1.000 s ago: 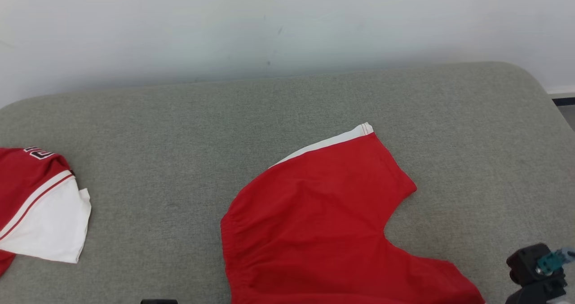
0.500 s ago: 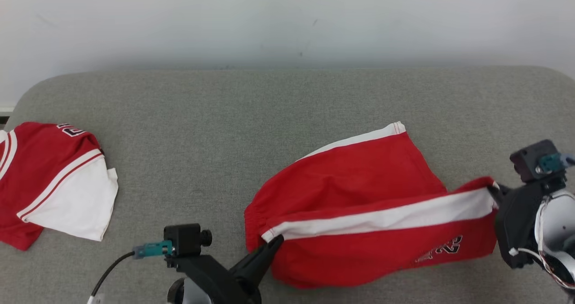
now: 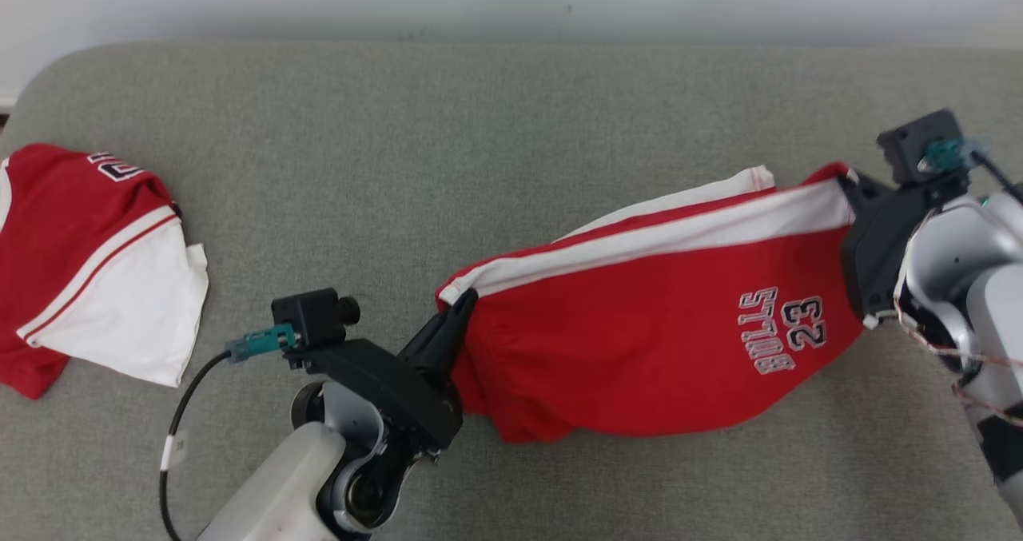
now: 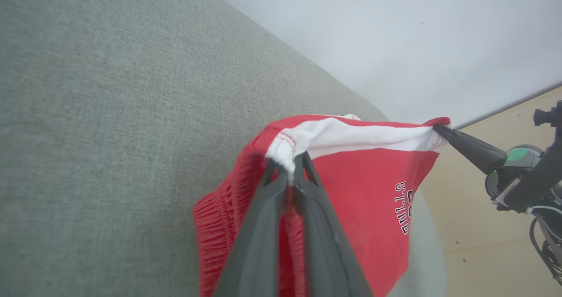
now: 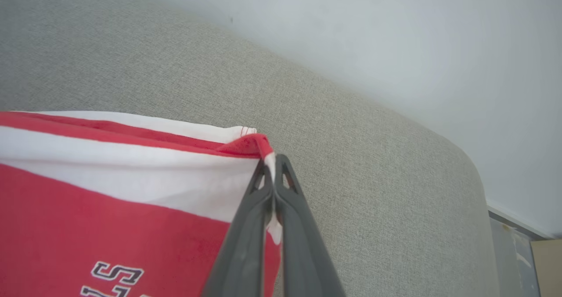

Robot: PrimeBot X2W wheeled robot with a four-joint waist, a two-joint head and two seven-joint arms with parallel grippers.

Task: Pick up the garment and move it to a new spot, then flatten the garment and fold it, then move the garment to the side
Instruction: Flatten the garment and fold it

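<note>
Red knit shorts (image 3: 639,349) with a white side stripe hang stretched between the two hands. Their lower fold appears to sag onto the grey cushion (image 3: 400,125) beneath. The left hand (image 3: 462,305) is pinched closed on the gathered waistband corner. The right hand (image 3: 847,181) is pinched closed on the hem corner at the stripe's other end. In both wrist views the cloth sits right at the fingertips, a thin bite only.

The fabric looks light, limp and thin, so it should drape and crease wherever nothing supports it. I judge a sharp tug could slide it out of so shallow a grip. The two corners on the stripe edge are the sensible holds, kept taut between the hands while laying it flat. A second red-and-white garment (image 3: 88,269) lies well out beyond the left hand, apart from the shorts.
</note>
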